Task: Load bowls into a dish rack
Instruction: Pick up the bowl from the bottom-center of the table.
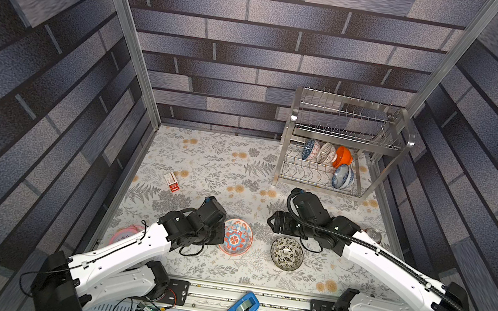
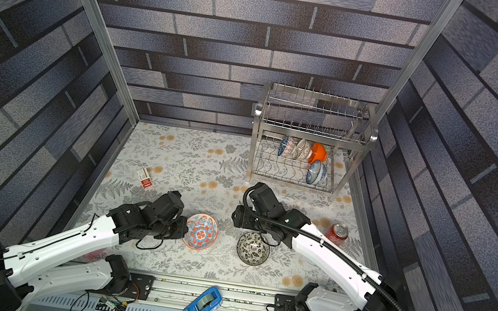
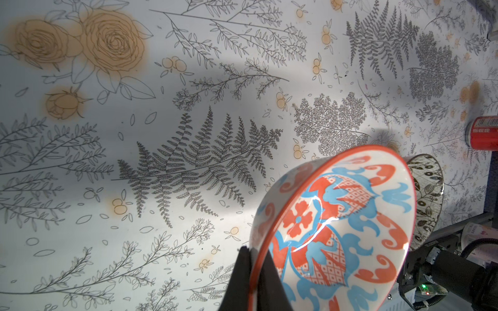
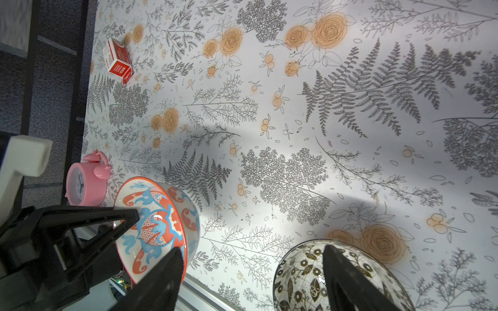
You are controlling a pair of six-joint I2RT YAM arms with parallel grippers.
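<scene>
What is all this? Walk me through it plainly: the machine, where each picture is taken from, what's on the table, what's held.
This is a robot with two arms, each ending in pinching jaws. Two pictures look down from overhead, side by side; the other two come from a camera on each wrist. On the flowered table stands a steel dish rack with four bowls in its lower tier. Nearer the arms are a red-and-blue bowl and a black-and-white bowl, plus a red can, a small red box and a pink clock. The jaws of the left arm are shut on the red-and-blue bowl's rim, holding it tilted. The jaws of the right arm stand open near the black-and-white bowl, holding nothing.
</scene>
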